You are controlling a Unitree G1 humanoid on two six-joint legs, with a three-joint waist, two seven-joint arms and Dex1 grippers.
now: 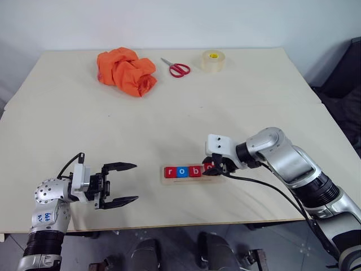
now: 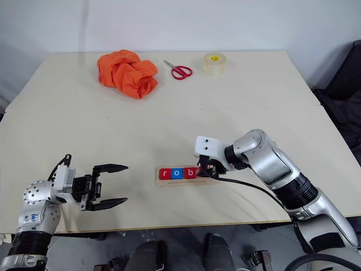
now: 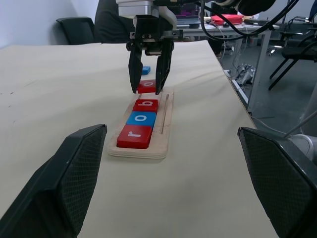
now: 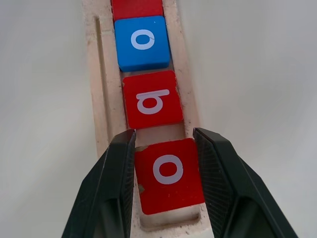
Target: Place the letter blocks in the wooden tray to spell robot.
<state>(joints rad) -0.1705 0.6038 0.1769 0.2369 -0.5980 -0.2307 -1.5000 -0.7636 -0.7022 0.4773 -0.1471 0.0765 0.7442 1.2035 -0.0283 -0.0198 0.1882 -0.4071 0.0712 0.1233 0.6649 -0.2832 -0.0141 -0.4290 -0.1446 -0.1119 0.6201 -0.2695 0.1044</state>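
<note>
Right wrist view: right gripper [image 4: 166,171] jaws pinched a red "o" block [image 4: 168,174] from both sides, over the wooden tray [image 3: 166,126]. Red "r" [image 3: 134,136], blue "o" [image 3: 142,118] and red "b" [image 3: 146,104] sat in the tray. Left gripper [image 1: 119,183] jaws were wide open, empty, well apart on the tabletop [image 1: 225,107]. One blue block [image 3: 145,70] lay beyond the tray.

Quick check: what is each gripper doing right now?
Left gripper: open, holding nothing.
Right gripper: shut on the red o block, over the wooden tray.
</note>
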